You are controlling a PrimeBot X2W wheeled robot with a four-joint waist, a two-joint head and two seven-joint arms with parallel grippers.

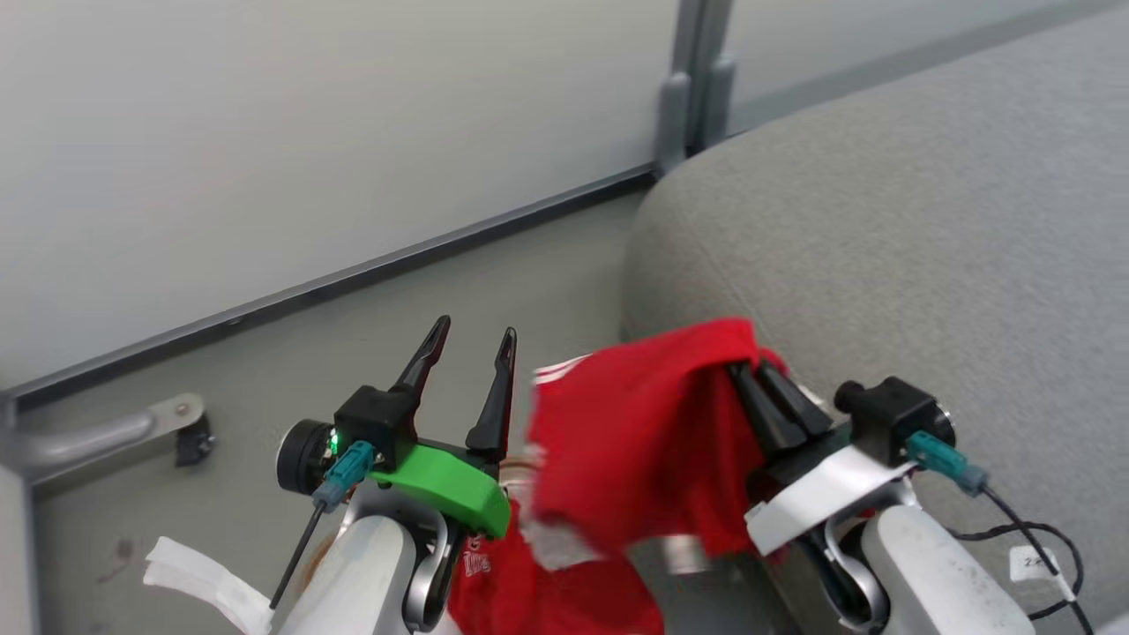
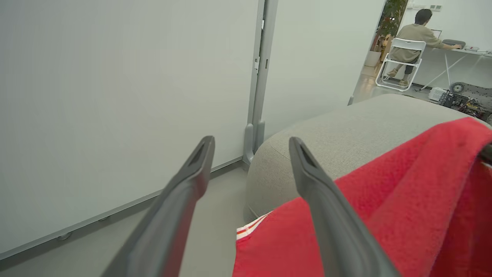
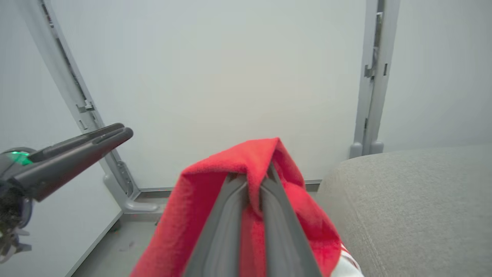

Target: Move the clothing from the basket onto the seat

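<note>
Broadly, the grey seat [image 1: 882,220] spreads across the head view from 12 to 4 o'clock, with a pale wall panel [image 1: 309,132] at 10 o'clock and bare floor [image 1: 494,265] between them. A red shirt [image 1: 644,441] hangs in the air near the centre, by the seat's near corner, not yet laid down. The right gripper [image 1: 760,377], at 4 o'clock, is clamped tight on a fold of that shirt. The left gripper [image 1: 474,328], at 7 o'clock just beside the cloth, stands wide apart and holds nothing. More red fabric with white lettering [image 1: 503,582] lies at 6 o'clock; whether it is a second shirt I cannot tell. By my reading the transfer is partway, since nothing rests on the seat yet. The right wrist view shows the pinch itself, both fingers [image 3: 219,231] pressed together under the fold. The left wrist view adds the shirt's white-striped hem [image 2: 250,229] and, far off at 1 o'clock, a person [image 2: 415,34] sitting at a desk.
</note>
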